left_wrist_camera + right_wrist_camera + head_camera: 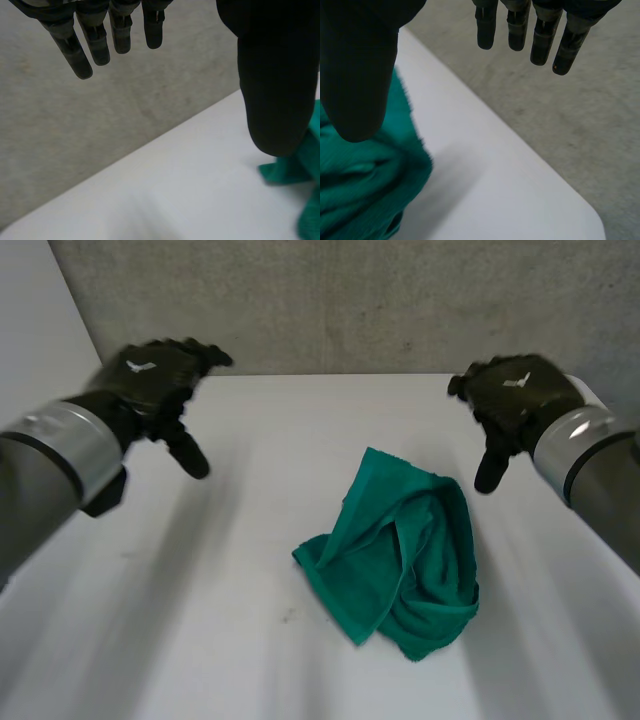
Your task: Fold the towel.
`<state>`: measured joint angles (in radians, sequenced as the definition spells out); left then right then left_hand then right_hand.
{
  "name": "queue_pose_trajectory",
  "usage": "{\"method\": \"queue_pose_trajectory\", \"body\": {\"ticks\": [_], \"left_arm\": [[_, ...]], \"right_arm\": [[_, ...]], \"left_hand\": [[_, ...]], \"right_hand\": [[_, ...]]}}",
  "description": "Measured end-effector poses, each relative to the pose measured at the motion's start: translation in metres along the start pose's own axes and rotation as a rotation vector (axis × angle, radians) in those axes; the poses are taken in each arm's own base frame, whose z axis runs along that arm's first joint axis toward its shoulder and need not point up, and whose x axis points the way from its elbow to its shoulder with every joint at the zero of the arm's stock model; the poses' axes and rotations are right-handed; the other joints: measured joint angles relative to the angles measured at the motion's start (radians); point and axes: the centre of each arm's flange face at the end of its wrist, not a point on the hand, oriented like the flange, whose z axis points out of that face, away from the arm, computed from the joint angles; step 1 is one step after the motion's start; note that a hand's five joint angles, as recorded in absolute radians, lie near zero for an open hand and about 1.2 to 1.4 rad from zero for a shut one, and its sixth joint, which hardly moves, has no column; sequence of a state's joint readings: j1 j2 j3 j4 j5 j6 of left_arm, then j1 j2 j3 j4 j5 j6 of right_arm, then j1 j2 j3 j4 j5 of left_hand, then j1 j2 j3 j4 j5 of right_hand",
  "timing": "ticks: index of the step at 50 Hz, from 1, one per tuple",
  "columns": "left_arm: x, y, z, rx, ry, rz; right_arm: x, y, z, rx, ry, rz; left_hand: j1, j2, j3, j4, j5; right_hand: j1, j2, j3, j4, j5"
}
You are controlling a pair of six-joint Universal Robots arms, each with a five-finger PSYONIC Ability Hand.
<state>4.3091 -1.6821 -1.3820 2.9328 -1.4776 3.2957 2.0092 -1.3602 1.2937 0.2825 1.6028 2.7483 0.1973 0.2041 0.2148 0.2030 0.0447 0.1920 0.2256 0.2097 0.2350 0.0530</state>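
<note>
We find the towel (400, 560) crumpled lower right of centre on the surface (250, 540), folding not begun, left hand (150, 380) and right hand (515, 390) hovering apart, fingers (80, 55) released.

Lit softly and evenly from above, to judge by the shade tucked close under the crumpled green towel (400, 560). Bright across the white worktop (300, 420), dimmer on the grey wall (350, 300) behind. Thin and soft-edged at the towel's rim, deeper within its folds. Dull sheen on the silver wrist band (75, 445) of the left arm. Almost in silhouette up close in the wrist views: left robot hand (272, 75) and right robot hand (357, 65), dark against the pale worktop.
</note>
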Motion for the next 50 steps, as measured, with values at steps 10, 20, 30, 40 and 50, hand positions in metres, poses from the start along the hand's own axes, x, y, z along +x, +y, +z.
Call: {"method": "queue_pose_trajectory", "body": {"ticks": [10,20,30,40,50], "left_arm": [[0.049,0.032,0.017,-0.039,0.118,-0.155],[0.105,0.072,0.054,-0.072,0.199,-0.195],[0.131,0.118,0.083,-0.12,0.209,-0.167],[0.131,0.129,0.101,-0.028,0.15,-0.075],[0.128,0.114,0.095,0.026,0.147,-0.054]], "right_arm": [[-0.013,0.028,0.002,-0.073,-0.073,-0.075],[0.005,0.074,0.012,-0.204,0.016,0.379],[-0.002,0.126,0.025,-0.27,-0.016,0.621],[-0.014,0.162,0.051,-0.359,0.0,0.687],[-0.001,0.142,0.071,-0.208,0.195,0.659]], "left_hand": [[0.0,0.0,0.0,0.0,0.0],[0.0,0.0,0.0,0.0,0.0],[0.059,0.049,0.038,0.05,0.042],[0.623,0.572,0.559,0.573,0.55],[0.952,0.989,0.972,0.986,0.929]], "right_hand": [[0.0,0.0,0.0,0.0,0.0],[0.0,0.0,0.0,0.0,0.0],[0.0,0.0,0.0,0.0,0.0],[0.0,0.0,0.0,0.0,0.0],[0.755,0.949,0.959,0.941,0.888]]}}
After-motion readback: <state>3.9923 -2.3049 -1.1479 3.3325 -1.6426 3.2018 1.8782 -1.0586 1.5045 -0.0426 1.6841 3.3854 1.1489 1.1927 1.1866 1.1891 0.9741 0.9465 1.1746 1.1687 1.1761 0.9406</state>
